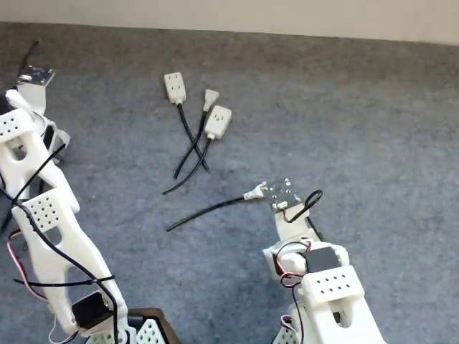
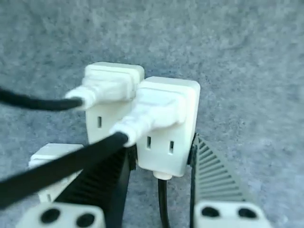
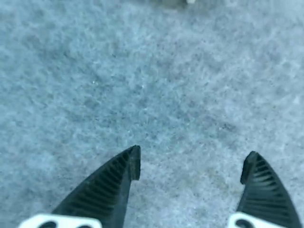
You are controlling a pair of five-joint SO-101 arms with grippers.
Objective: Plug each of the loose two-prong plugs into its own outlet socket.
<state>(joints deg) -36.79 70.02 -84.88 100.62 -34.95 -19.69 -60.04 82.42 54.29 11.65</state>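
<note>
Two white sockets lie toward the far middle of the grey counter [image 1: 373,115] in the high view: a back socket [image 1: 175,86] and a nearer socket [image 1: 217,122], with a loose plug [image 1: 210,97] just beside the latter and their black cords crossing. A second plug [image 1: 254,192] lies at one arm's tip. In the left wrist view we find the left tool [image 2: 164,147] clamped on a gripped socket [image 2: 176,154], a corded plug [image 2: 159,110] against its face. In the right wrist view the right tool [image 3: 193,152] stands apart over the counter.
</note>
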